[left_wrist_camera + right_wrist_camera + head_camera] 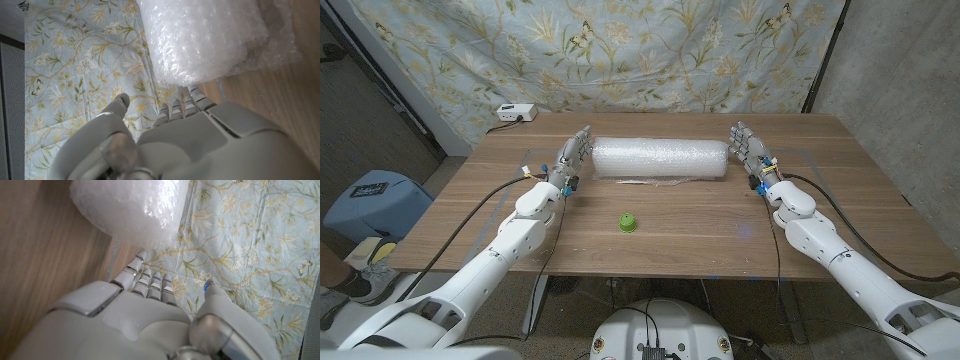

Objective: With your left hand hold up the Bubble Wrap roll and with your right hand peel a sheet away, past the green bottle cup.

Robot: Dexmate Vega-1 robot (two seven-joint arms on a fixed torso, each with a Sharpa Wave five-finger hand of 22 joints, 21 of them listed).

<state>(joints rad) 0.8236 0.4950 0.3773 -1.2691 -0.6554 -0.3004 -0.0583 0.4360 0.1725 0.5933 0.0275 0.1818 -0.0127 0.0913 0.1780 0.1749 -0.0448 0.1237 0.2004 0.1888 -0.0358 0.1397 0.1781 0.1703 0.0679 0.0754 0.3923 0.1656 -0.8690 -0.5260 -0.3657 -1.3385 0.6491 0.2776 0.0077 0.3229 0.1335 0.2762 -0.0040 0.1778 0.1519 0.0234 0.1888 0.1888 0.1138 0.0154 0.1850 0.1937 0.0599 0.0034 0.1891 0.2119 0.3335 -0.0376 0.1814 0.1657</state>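
— While the roll [661, 159] lies mid-frame on the counter [470, 230], what are the hands doing?
— Left hand [572, 158] and right hand [748, 150] flank its ends, fingers spread, holding nothing. Cup [627, 222] sits below the roll.

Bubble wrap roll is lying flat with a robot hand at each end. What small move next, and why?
Probably close the left robot hand onto the near end of the bubble wrap roll. Its fingers are apart and hold nothing, and the roll lies on the table, so nothing can be peeled by the right robot hand yet.
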